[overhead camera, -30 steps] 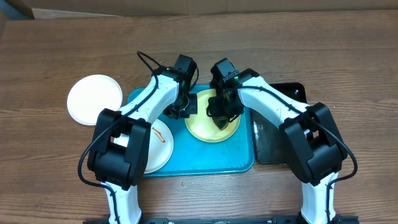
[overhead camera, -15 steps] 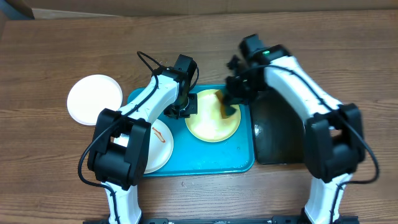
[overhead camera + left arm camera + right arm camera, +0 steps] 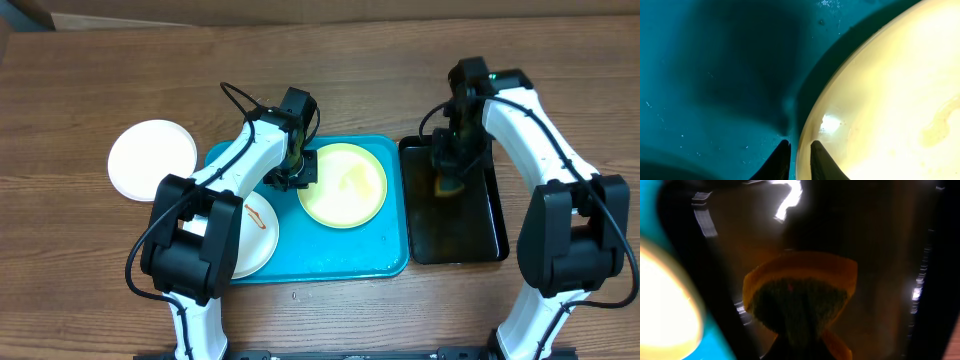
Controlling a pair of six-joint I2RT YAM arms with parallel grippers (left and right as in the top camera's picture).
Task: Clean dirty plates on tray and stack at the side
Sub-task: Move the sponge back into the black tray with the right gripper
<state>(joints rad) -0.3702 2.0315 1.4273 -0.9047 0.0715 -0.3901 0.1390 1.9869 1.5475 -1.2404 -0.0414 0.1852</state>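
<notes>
- Straddling the left rim of the yellow-green plate [image 3: 880,100], the left gripper [image 3: 800,146] has its two dark fingertips only a narrow slit apart. One tip is on the tray side and the other over the plate.
- I cannot tell whether those jaws actually pinch the rim or merely stand to either side of it.
- The yellow-green plate lies flat in the far right part of the turquoise tray [image 3: 340,255]. A faint pale streak shows on its surface in the left wrist view.
- The turquoise tray sits at the middle of the table [image 3: 100,60], closer to the robot's edge than to the far edge.
- A smeared white plate [image 3: 258,232] rests in the near left part of the turquoise tray, partly hidden under the left arm. A thin orange mark runs across it.
- A plain white plate [image 3: 152,160] lies on the bare table just beside the tray's left edge, toward its far corner.
- The right gripper [image 3: 449,172] is clamped on a sponge [image 3: 800,287] that is orange-yellow with a green scrubbing face.
- That sponge hangs over the far half of the black tray [image 3: 455,235], which lies right beside the turquoise tray's right edge.
- Bright glints on the black tray's floor show in the right wrist view.
</notes>
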